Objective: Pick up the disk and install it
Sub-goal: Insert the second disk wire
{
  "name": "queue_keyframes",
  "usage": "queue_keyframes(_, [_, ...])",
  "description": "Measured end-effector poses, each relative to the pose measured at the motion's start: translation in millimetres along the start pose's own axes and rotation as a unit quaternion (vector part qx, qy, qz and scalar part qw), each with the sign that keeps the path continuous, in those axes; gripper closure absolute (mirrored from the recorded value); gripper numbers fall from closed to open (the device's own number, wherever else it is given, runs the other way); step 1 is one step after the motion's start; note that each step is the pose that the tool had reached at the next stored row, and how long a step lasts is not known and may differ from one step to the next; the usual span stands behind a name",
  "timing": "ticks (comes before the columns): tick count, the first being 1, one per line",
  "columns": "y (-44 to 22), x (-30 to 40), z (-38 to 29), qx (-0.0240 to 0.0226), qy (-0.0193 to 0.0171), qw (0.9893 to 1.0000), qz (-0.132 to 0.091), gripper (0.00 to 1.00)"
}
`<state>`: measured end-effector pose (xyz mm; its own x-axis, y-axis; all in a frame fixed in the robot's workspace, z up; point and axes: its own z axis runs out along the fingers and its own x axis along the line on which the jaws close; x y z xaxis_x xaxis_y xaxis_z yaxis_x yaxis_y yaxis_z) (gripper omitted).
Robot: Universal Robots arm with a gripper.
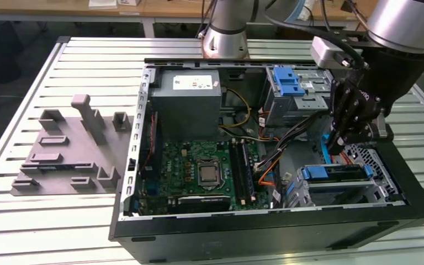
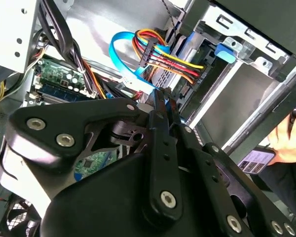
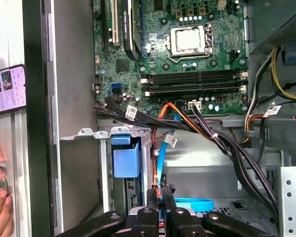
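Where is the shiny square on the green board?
Look inside the open black computer case. On its floor lies a green circuit board. Near the board's middle sits the silver square, the only shiny metal-framed piece among long black slots.

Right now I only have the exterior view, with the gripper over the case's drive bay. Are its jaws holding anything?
Observer: No. In the first wrist view, the gripper has its jaws together with nothing between them.
Operator: Anyone near the case?
Observer: Yes. A hand rests outside the case wall, near a phone.
Operator: What's nearest the jaws?
Observer: A blue flat cable, lying close beside them.
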<state>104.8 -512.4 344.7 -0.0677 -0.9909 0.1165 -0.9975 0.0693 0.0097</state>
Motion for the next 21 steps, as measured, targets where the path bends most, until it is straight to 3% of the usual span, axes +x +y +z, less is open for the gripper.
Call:
queue_keyframes(1, [0.0, 0.0, 0.0, 0.0000, -0.0003, 1.0000, 0.000, 0.84])
queue_keyframes(2, [0.0, 0.0, 0.1, -0.0002, -0.0036, 1.0000, 0.000, 0.84])
queue_keyframes(3, [0.1, 0.1, 0.3, -0.0006, -0.0095, 1.0000, 0.000, 0.84])
queue_keyframes(4, [0.0, 0.7, 0.7, -0.0016, -0.0240, 0.9997, 0.000, 0.84])
queue_keyframes(5, [0.0, 1.1, 1.1, -0.0018, -0.0296, 0.9996, 0.000, 0.84])
queue_keyframes(6, [-0.1, 1.6, 1.6, -0.0019, -0.0328, 0.9995, -0.001, 0.84])
queue_keyframes(8, [-0.3, 4.2, 3.1, -0.0012, -0.0353, 0.9994, -0.001, 0.84])
queue_keyframes(14, [-1.0, 19.0, 8.3, 0.0016, -0.0381, 0.9993, 0.000, 0.84])
queue_keyframes(16, [-0.5, 21.7, 9.1, 0.0027, -0.0411, 0.9992, -0.001, 0.84])
queue_keyframes(18, [-0.1, 23.4, 9.6, 0.0040, -0.0479, 0.9988, -0.001, 0.84])
queue_keyframes(21, [0.0, 25.9, 10.2, 0.0054, -0.0631, 0.9980, -0.001, 0.84])
